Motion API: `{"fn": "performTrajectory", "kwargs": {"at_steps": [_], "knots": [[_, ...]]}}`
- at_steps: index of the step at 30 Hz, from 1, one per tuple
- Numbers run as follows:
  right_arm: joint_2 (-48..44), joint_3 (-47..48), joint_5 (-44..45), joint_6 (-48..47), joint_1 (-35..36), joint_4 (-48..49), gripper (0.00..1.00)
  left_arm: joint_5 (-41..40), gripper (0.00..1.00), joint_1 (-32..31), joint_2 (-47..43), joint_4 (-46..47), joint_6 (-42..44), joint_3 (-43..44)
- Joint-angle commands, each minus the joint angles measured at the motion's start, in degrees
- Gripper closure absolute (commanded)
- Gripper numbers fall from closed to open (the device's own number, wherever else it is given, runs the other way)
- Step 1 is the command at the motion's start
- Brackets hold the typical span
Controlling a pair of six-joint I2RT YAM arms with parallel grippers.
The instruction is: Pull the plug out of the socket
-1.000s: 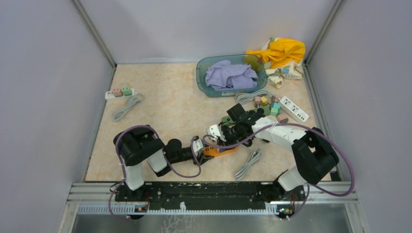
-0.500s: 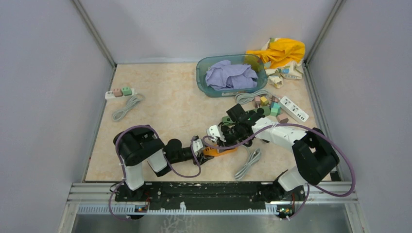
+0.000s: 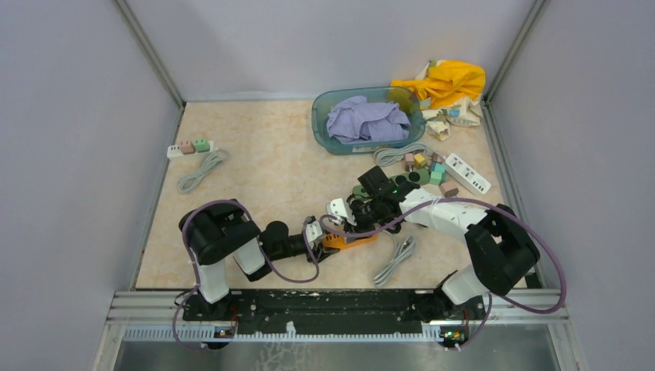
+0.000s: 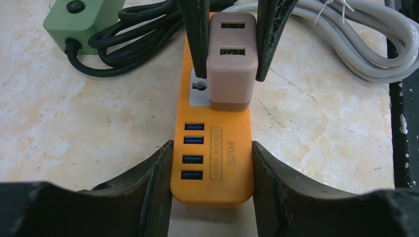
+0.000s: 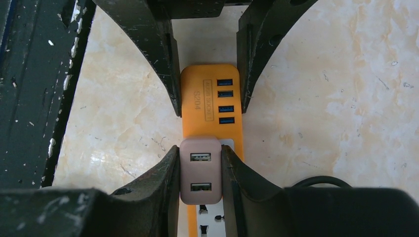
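While nothing has visibly shifted in the last second, the right gripper stays clamped on the pink plug | plug still seated in the orange power strip, mid-table | left gripper, part-closed, pins the strip's sides | pull seemingly not begun

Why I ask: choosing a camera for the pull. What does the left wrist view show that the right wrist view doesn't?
Only left wrist: a green switch box, its black cord, a grey cable, and the base of the plug seated in the strip. Only right wrist: more of the white outlet behind the plug. Both: the orange strip clamped by the left gripper, and the pink plug gripped by the right gripper, not yet pulled.
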Motion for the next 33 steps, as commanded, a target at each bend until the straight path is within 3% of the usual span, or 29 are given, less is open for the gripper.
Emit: {"fn": "performTrajectory", "kwargs": {"at_steps": [1, 10, 16, 23, 33], "knots": [[-0.7, -0.6, 0.8, -0.3, -0.4, 5.1, 1.00, 0.0, 1.00, -0.4, -0.7, -2.3, -1.7, -0.3], [-1.6, -1.1, -6.1, -8.8, -0.2, -1.6, 1.00, -0.2, 1.00, -0.4, -0.9, -2.4, -1.3, -0.4], [-0.4, -0.7, -6.3, -1.3, 2.5, 3.9, 1.00, -0.2, 1.00, -0.4, -0.9, -2.5, -1.4, -0.2], [-0.7, -0.7, -3.2, 2.4, -0.2, 7.0, 1.00, 0.1, 1.00, -0.4, -0.9, -2.7, -1.7, -0.4], [-3.0, -1.6, -7.4, -8.8, -3.1, -1.3, 1.00, 0.2, 1.00, -0.4, -1.1, -2.7, -1.5, -0.2]]}}
